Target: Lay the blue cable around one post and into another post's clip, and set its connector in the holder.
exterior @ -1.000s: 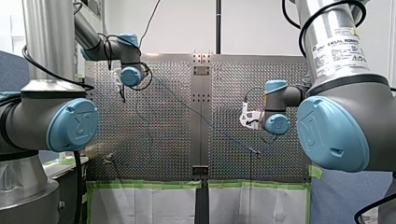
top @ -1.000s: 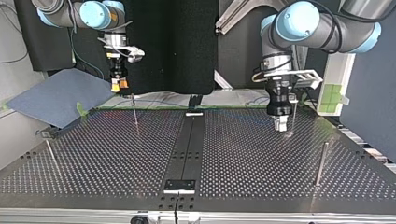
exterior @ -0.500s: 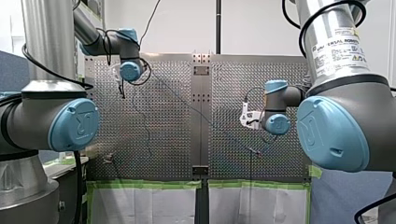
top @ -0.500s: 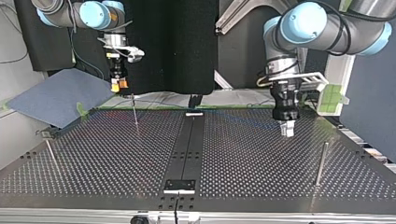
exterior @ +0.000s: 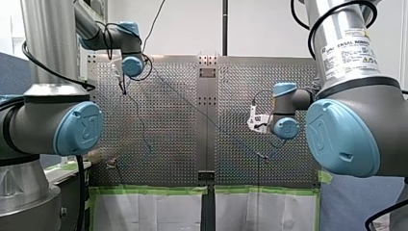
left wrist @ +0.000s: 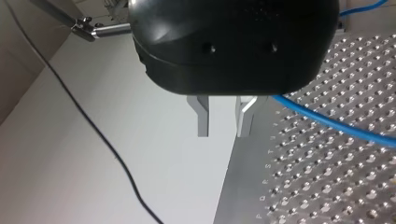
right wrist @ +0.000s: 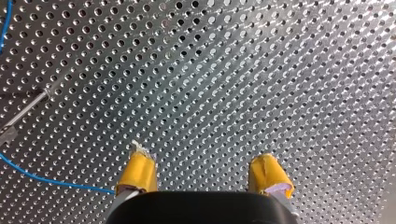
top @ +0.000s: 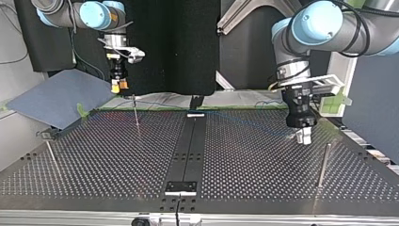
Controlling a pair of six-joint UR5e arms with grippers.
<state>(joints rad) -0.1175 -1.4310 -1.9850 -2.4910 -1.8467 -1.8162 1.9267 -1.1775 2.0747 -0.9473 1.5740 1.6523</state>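
Perforated table (top: pixel 94 165), blue cable (left wrist: pixel 345 127) across it; left gripper (left wrist: pixel 223 133) holding the cable, right gripper (right wrist: pixel 203 161), jaws apart, empty.

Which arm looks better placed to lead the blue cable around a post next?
Probably left: my left gripper sits low, holding the blue cable, with a post close; my right gripper hangs higher.

Front view high behind the arms (exterior: pixel 337 130), facing out over the perforated desk (exterior: pixel 168 125), top view low at the desk's far edge, facing back, both sharing its centre strip (top: pixel 188 146), wrist views close behind left hand (left wrist: pixel 223 133) and right hand (right wrist: pixel 203 161), onto the holes
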